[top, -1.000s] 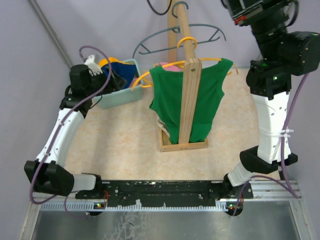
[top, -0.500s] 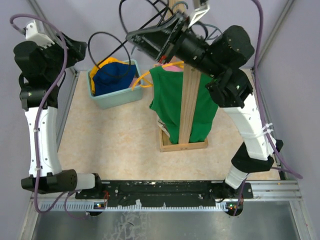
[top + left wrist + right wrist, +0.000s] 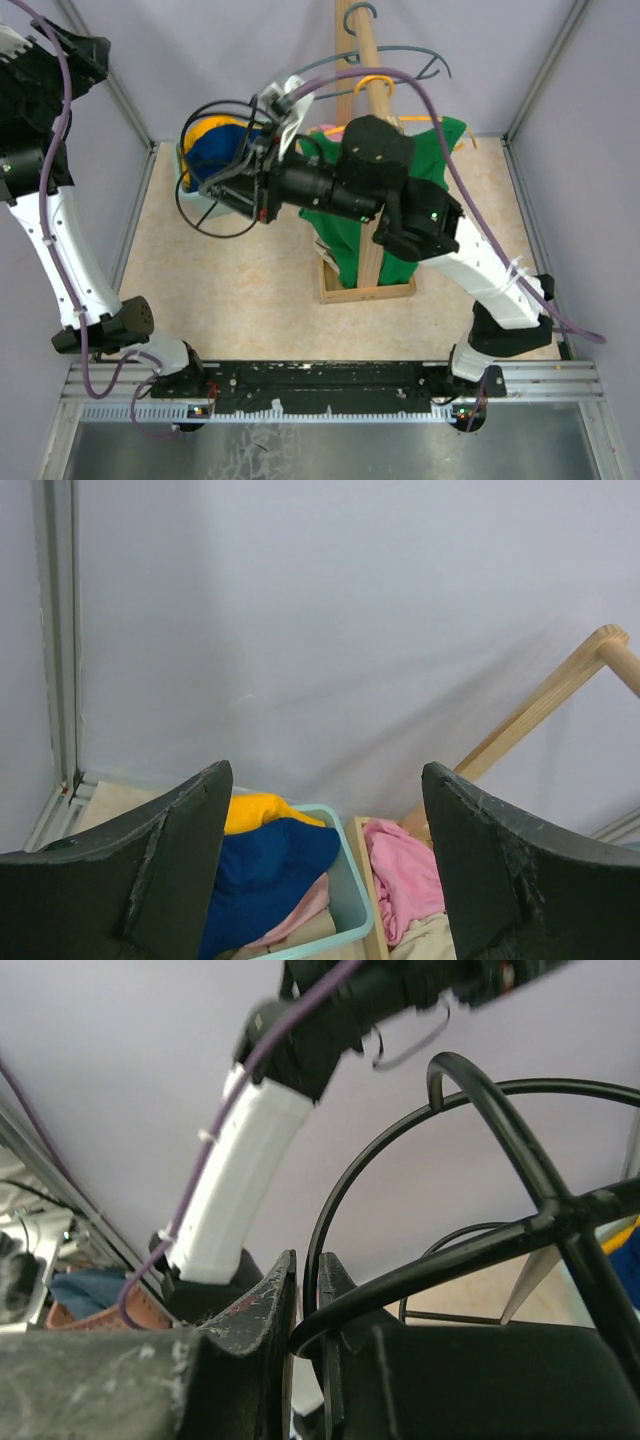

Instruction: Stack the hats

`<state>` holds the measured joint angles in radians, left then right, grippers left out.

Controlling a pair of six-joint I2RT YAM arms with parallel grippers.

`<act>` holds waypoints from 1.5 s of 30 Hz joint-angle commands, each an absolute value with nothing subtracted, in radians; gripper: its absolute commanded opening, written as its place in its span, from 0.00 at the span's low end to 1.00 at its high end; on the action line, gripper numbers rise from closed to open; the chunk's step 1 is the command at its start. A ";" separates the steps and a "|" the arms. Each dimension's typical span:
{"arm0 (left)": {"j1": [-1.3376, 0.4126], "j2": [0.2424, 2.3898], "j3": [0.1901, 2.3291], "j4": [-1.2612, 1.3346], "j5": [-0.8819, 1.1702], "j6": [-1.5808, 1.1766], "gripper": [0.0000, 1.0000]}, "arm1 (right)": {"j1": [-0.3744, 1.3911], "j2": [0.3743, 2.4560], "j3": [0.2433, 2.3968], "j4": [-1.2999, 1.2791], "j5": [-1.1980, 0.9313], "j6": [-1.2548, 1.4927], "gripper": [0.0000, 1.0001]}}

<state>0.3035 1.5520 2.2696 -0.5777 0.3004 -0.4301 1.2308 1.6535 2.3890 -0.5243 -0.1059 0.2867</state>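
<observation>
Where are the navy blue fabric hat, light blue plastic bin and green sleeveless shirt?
navy blue fabric hat (image 3: 265, 875): left wrist view, crown.
light blue plastic bin (image 3: 348, 892): left wrist view, right wall.
green sleeveless shirt (image 3: 342, 255): top external view, lower part.

The fingers (image 3: 150, 880) of the left gripper (image 3: 325, 780) run off the bottom edge of its wrist view, and so does the near end of the bin (image 3: 348, 892) between them. There the navy hat (image 3: 265, 865) buries most of the yellow hat (image 3: 262, 808), and a pink scrap (image 3: 300, 912) peeks from under it; hat or plain cloth, I can't say. Same for the pink bundle (image 3: 400, 875) just right of the bin; the beige fabric (image 3: 432, 942) below is nearly all cut off. From above, the right arm (image 3: 400, 200) covers the bin's right end. The right gripper (image 3: 307, 1285) is blurred up close, its wire frame (image 3: 548, 1218) cut by the edge.
</observation>
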 commanded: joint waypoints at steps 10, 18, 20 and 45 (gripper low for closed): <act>0.408 1.524 2.266 -0.597 0.555 -0.488 0.82 | 1.280 1.645 2.134 -0.334 -0.033 0.244 0.00; 0.408 1.494 2.187 -0.567 0.607 -0.525 0.81 | 1.225 1.645 1.869 -0.064 -0.150 0.356 0.00; 0.408 1.488 2.175 -0.562 0.616 -0.534 0.81 | 1.216 1.685 1.856 -0.046 -0.163 0.359 0.00; 0.407 1.340 1.902 -0.483 0.602 -0.553 0.77 | 1.179 2.181 2.056 0.067 -0.287 0.197 0.00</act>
